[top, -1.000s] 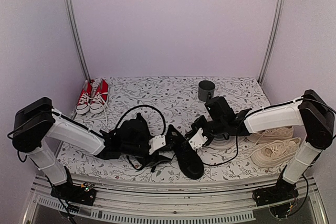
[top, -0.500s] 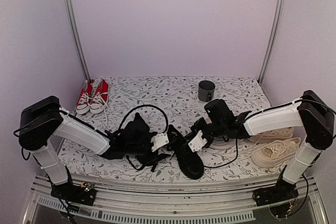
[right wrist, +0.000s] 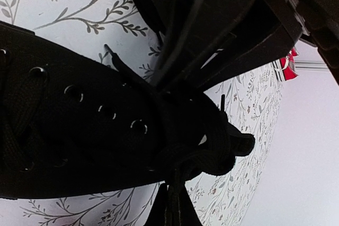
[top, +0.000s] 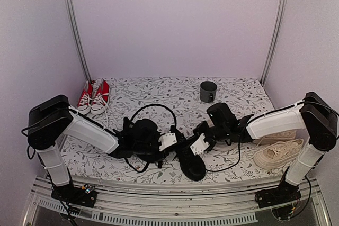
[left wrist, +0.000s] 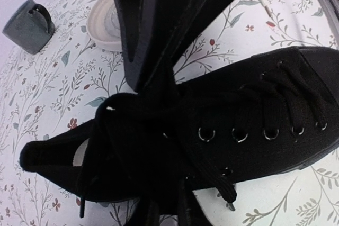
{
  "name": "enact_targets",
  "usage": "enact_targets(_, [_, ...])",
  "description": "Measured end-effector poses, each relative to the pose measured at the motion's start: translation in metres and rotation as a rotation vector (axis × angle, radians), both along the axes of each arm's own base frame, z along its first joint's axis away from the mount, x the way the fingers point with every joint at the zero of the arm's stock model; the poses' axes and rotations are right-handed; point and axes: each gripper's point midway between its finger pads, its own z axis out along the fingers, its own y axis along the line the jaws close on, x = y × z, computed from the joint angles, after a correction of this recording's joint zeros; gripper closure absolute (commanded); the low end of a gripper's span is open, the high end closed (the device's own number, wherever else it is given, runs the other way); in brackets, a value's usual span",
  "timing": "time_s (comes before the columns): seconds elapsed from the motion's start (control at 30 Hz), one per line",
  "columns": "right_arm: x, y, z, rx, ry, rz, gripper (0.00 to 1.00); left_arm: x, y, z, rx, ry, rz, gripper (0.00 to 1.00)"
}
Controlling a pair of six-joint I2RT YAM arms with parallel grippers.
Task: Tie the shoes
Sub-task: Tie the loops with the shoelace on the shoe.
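The black shoe [top: 188, 157] lies on the floral tabletop [top: 159, 99] between both hands. The right hand [top: 200, 144], pinched shut on a lace [right wrist: 172, 205], keeps tension; whether the left hand [top: 168, 141] grips lace, I cannot tell.

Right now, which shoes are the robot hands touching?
The black shoe in the middle; both grippers meet at its laces. The red pair and cream pair sit untouched at the sides.

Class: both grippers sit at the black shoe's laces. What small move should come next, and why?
Probably draw the left gripper and right gripper slowly apart. Both sit closed at the laces bunched over the shoe, and the knot looks loose, so pulling outward should tighten it.
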Motion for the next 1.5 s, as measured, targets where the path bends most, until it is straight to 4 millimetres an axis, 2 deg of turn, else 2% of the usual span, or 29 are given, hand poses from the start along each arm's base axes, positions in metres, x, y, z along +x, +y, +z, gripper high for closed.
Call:
enact_targets(0.07, [-0.003, -0.002, -0.002, -0.002, 0.009, -0.002, 0.99, 0.001, 0.001, 0.0, 0.005, -0.005, -0.001, 1.0])
enact_targets(0.27, [-0.009, -0.007, -0.004, 0.0, 0.023, -0.011, 0.99, 0.006, 0.005, 0.0, 0.008, -0.01, 0.016, 1.0])
enact_targets(0.63, [-0.023, -0.01, -0.011, 0.012, 0.055, -0.033, 0.99, 0.042, 0.033, 0.003, 0.033, -0.052, 0.143, 1.0])
enact_targets(0.8, [-0.024, -0.005, -0.012, 0.026, 0.062, -0.048, 0.99, 0.044, 0.035, 0.003, 0.045, -0.067, 0.149, 1.0])
enact_targets(1.07, [-0.025, -0.015, -0.025, 0.009, 0.078, -0.104, 0.99, 0.046, 0.036, 0.003, 0.046, -0.071, 0.143, 1.0])
enact_targets(1.17, [-0.024, -0.014, -0.024, 0.029, 0.099, -0.131, 0.99, 0.036, 0.034, 0.002, 0.046, -0.073, 0.091, 1.0])
enact_targets(1.37, [-0.011, -0.003, -0.019, 0.074, 0.117, -0.18, 0.99, -0.014, 0.025, 0.006, 0.029, -0.057, -0.115, 1.0])
enact_targets(1.5, [0.0, 0.0, -0.02, 0.088, 0.114, -0.205, 0.99, -0.032, 0.022, -0.001, 0.054, -0.029, -0.187, 1.0])
